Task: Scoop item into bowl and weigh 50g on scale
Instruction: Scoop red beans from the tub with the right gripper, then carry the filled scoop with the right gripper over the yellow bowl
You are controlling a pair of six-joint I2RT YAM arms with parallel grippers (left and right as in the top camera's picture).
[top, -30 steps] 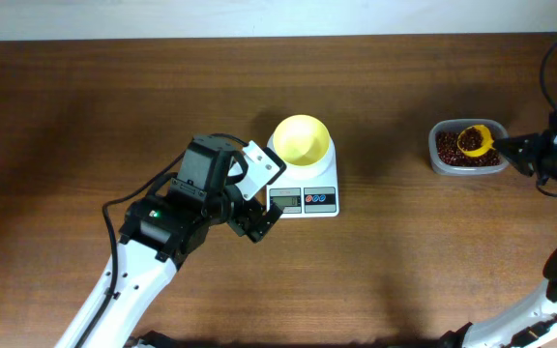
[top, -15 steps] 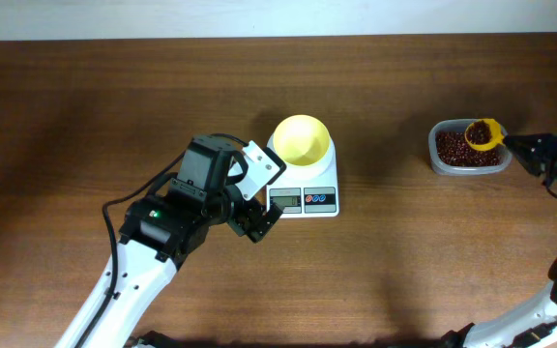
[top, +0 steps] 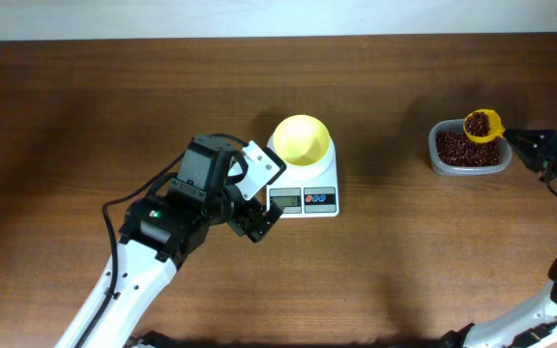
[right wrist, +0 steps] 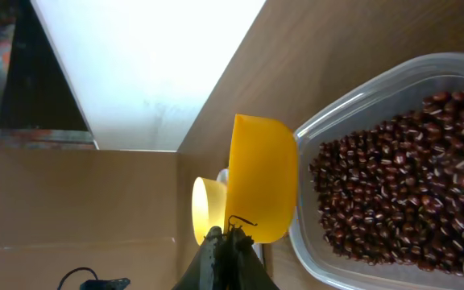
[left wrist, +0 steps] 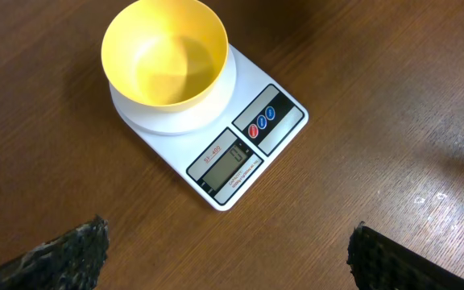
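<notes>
**A:** From above we see the brown worktop [top: 66, 116]. The white scale [top: 303, 188] is near its middle and the clear container [top: 467, 159] is close to its right edge.

**B:** The pale yellow bowl [top: 302, 139] sits on the scale's round platform. Our left wrist view looks straight into it and shows it bare inside, which the overhead hardly tells us. That view also gives us the grey display [left wrist: 234, 157] and the red and blue buttons [left wrist: 262, 121], but we cannot read the digits.

**A:** In the right wrist view we get only the outer wall of the yellow scoop [right wrist: 264, 177], so its load is hidden. From above we see it filled, hanging over the container's far right corner. The rest of the beans [top: 457, 148] are heaped in the container below it.

**B:** The right fingers [right wrist: 225, 254] are clamped together on the scoop's handle. The left fingers [left wrist: 63, 256] stand wide apart and hold nothing, just off the scale's left near corner.
</notes>
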